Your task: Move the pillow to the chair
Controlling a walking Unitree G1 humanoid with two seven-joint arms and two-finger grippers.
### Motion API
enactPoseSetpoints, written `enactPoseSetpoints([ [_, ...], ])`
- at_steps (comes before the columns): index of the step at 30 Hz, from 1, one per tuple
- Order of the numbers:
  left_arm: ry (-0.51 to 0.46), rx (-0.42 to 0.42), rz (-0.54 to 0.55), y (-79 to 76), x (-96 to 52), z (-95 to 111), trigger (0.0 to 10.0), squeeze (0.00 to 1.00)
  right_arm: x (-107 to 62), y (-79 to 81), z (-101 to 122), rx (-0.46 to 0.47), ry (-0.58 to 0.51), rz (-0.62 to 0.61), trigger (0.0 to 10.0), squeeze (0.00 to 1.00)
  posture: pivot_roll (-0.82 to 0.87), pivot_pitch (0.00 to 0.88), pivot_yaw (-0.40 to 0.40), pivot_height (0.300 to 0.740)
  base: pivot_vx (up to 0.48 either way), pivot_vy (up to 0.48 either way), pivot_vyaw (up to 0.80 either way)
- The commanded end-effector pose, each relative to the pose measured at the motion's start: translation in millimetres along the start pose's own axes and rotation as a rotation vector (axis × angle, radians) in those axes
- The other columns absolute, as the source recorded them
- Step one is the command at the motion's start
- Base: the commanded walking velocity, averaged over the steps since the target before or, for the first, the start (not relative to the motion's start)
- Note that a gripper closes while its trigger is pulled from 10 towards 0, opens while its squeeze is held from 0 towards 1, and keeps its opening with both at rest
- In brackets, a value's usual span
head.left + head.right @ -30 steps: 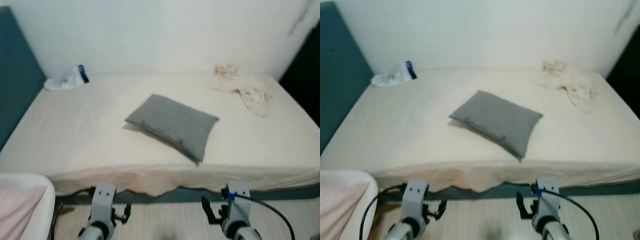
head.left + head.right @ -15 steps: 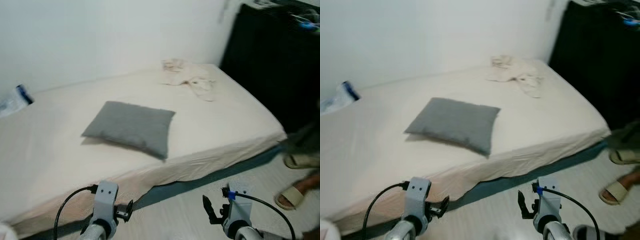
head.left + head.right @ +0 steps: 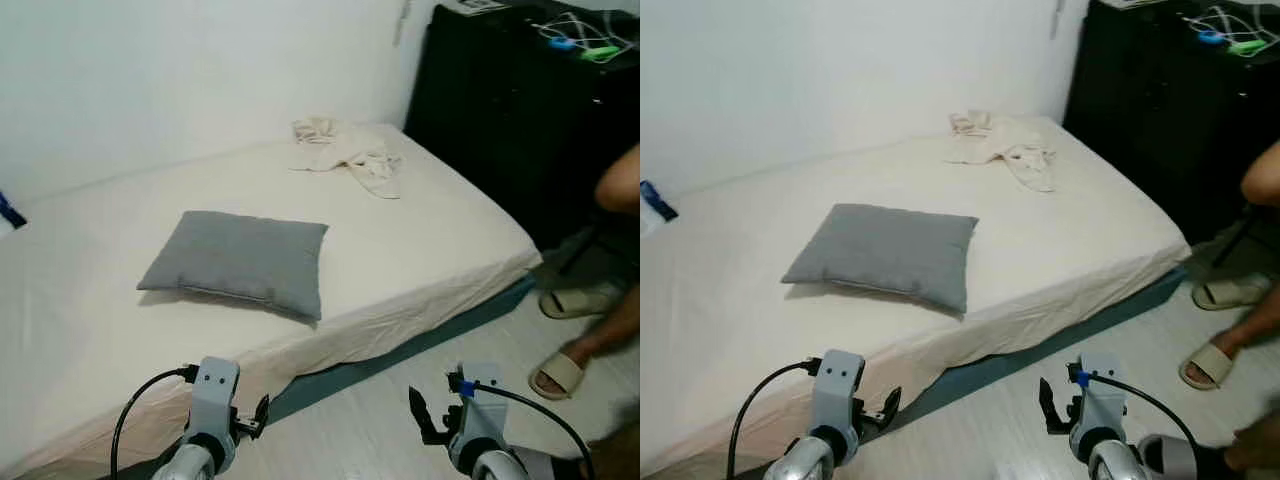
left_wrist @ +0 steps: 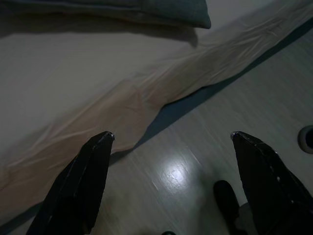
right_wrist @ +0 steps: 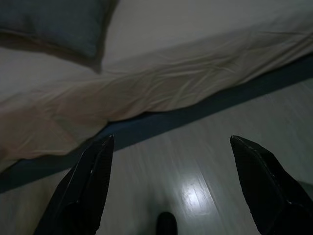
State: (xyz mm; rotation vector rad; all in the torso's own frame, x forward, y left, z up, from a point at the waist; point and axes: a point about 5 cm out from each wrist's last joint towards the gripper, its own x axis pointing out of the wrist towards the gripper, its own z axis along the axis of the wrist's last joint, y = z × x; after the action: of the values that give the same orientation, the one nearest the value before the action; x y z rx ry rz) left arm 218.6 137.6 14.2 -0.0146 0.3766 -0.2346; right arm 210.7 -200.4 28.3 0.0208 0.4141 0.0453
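Observation:
A grey pillow lies flat on the cream-sheeted bed, near its front edge. Both my grippers hang low over the wooden floor in front of the bed, well short of the pillow. The left gripper is open, with the bed's edge and a corner of the pillow ahead of it. Open too is the right gripper, and it holds nothing; the pillow lies beyond it on the sheet. In the eye views the left gripper and the right gripper stand at the bottom.
A crumpled cream cloth lies at the bed's far right corner. A black cabinet stands right of the bed. A person's leg and sandalled foot are on the floor at right, beside a loose sandal. A blue-and-white packet lies at the bed's left.
The whole view has swung to the right: the white seat at lower left has left the picture, and the cabinet and a person's legs have come in. The pillow is unchanged; both grippers have moved a little, at the same height.

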Motion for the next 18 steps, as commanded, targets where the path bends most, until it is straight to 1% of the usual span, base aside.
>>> enactPoseSetpoints([
  [1,0.014,0.007,-0.002,0.7,-1.7,-4.4,10.0,0.0,-2.1,-0.6,-4.0,0.005,0.018,0.0,10.0,0.0,-0.08,0.114,0.049,0.74,0.315,0.0,0.0],
  [18,0.015,0.0,-0.012,-1.4,-0.9,-5.7,10.0,0.0,-1.9,-2.5,-3.9,-0.012,0.023,0.002,10.0,0.0,-0.09,0.115,0.041,0.74,0.315,0.0,0.0],
])
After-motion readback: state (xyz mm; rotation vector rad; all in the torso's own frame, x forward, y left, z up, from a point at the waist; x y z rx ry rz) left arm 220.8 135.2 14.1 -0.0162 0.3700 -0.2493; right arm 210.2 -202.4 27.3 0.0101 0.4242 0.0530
